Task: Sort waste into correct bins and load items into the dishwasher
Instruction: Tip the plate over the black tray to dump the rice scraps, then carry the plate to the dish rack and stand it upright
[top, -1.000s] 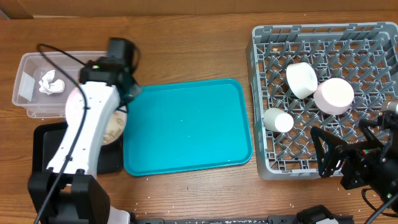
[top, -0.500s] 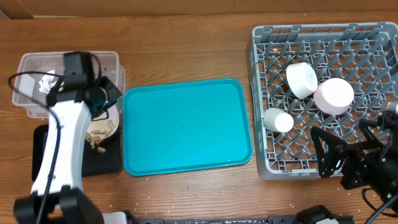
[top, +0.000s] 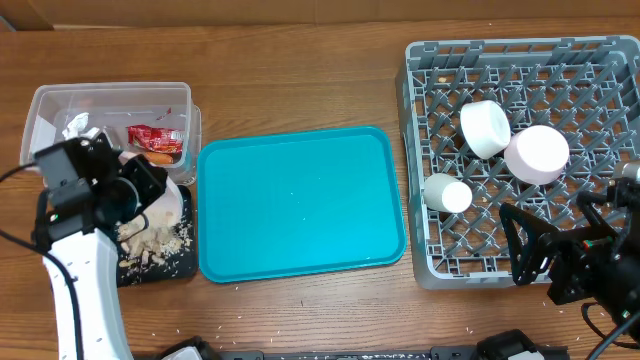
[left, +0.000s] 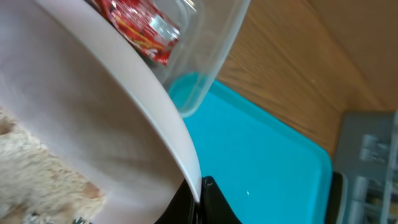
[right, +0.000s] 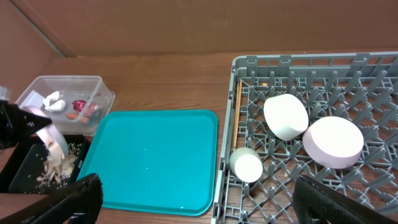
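My left fingers (left: 211, 202) clamp the plate (left: 93, 118), tilted over the black bin (top: 182, 268) with scraps (top: 150, 243) in it. My right fingers (right: 68, 200) hang spread apart by the rack (right: 373, 68).

we see a warm brown wooden table (top: 300, 85) with fine grain under soft, even light, and beyond its far edge a plain brown board (right: 186, 25) standing as a backdrop.

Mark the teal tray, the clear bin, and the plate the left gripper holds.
teal tray (top: 300, 200): overhead, bare middle of its floor.
clear bin (top: 115, 110): overhead, bare floor by the back wall.
plate (left: 112, 130): left wrist, bare white face near the rim.
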